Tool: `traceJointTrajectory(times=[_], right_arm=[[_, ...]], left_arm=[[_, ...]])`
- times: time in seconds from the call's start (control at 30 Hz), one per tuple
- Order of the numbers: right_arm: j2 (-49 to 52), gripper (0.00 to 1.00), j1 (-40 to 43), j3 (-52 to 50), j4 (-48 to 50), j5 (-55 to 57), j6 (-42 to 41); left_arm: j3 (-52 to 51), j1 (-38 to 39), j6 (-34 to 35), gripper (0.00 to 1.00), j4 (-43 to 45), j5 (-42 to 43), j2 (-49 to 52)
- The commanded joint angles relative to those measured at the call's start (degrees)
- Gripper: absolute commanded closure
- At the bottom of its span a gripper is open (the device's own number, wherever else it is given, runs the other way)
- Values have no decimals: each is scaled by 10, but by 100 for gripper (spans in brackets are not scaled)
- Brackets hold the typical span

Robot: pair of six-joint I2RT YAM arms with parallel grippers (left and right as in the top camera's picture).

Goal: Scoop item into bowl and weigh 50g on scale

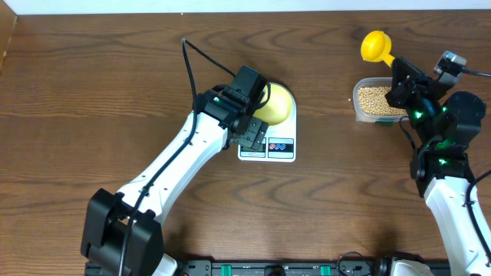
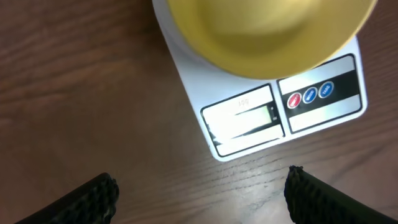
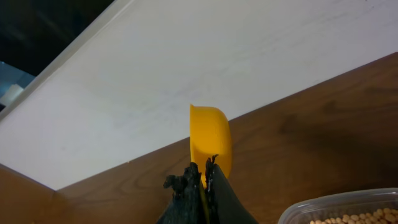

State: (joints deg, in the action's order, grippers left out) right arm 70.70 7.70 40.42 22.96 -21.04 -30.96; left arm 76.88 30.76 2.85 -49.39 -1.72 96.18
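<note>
1. Overhead first: the scale (image 1: 267,148) lies near the middle of the wooden table (image 1: 77,92), its display edge toward the robot, and the bowl (image 1: 279,104) sits on its far half.
2. The left gripper (image 1: 252,115) hangs over the near-left side of the scale and hides part of the bowl. From this height its jaws cannot be judged.
3. Far to the right stands a clear tub (image 1: 356,92) holding the beans (image 1: 376,99), well apart from the scale.
4. The right gripper (image 1: 399,70) is above the tub's far end, clenched on the handle of a yellow scoop (image 1: 374,44). The scoop's cup lies just past the tub's far edge.
5. Left wrist view: the left gripper (image 2: 200,186) is spread wide and grasps nothing, with one black fingertip in each lower corner and bare table between them.
6. Ahead of it, the scale (image 2: 186,62) lies at an angle, showing a grey display (image 2: 245,118) and coloured buttons (image 2: 310,94). The digits are too washed out to read.
7. The bowl (image 2: 267,31) rests on the scale's top beyond the display. The part of its inside that shows is plain yellow.
8. Right wrist view: the right gripper (image 3: 206,168) has its fingers pressed tight on the scoop (image 3: 210,134), whose cup stands edge-on above them. Whether it carries any beans cannot be told.
9. A corner of the tub (image 3: 323,208) with beans (image 3: 364,218) shows at the lower right, below and beside the scoop.
10. Beyond the table edge runs a white wall (image 3: 217,56).
</note>
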Motion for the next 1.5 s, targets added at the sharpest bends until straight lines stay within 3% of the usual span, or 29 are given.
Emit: traceJointTrajectory(times=[0.0, 0.43, 0.83, 1.07, 1.47], right_arm=[[-7, 99, 2, 9, -2, 1, 13], [-7, 99, 2, 9, -5, 2, 15], [-7, 99, 2, 9, -5, 1, 15], [-7, 99, 2, 9, -8, 1, 15], [-7, 99, 2, 9, -10, 1, 15]], left_arm=[[-7, -1, 24, 12, 0, -9, 17], [-7, 12, 24, 12, 5, -9, 72], [-7, 48, 61, 12, 31, -5, 75], [-7, 60, 122, 12, 41, -5, 83], [-7, 60, 144, 12, 43, -5, 114]])
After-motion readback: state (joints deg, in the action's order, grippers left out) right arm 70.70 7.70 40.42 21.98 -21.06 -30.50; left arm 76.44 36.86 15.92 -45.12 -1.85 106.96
